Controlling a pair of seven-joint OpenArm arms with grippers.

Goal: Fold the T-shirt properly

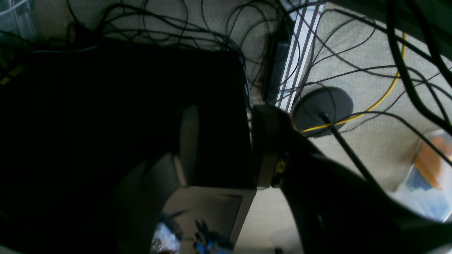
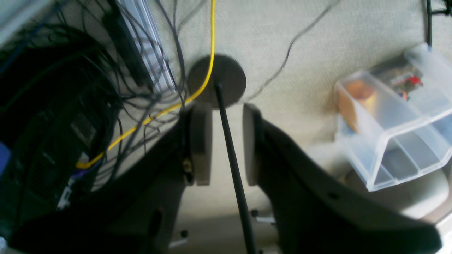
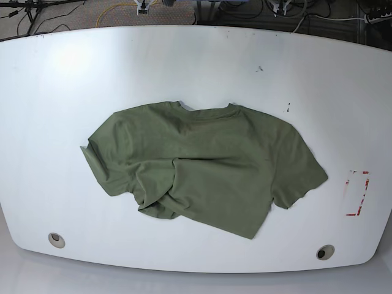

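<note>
1. hanging off the table, left gripper (image 1: 220, 146) shows its jaws spread with nothing between them; behind it, a large black box and, at 12 o'clock, tangled cables (image 1: 197, 31) over carpet.
2. right gripper (image 2: 226, 143) likewise parted and empty; a thin black pole (image 2: 231, 155) runs through the gap in the background, down to its round base (image 2: 229, 76) at 12 o'clock, not held. clear plastic bins (image 2: 395, 120) at 3 o'clock.
3. only the gripper tips of both arms appear at the top edge of the base view.
4. t-shirt (image 3: 202, 162) lies near the centre of the white table (image 3: 202, 61), neck toward 12 o'clock, one sleeve out at 3 o'clock; the 7 o'clock hem is bunched and turned over.
5. judgement: folding not yet begun, arms parked. next move likely calls for bringing both grippers over the cloth and flattening the rumpled corner before any fold.
</note>
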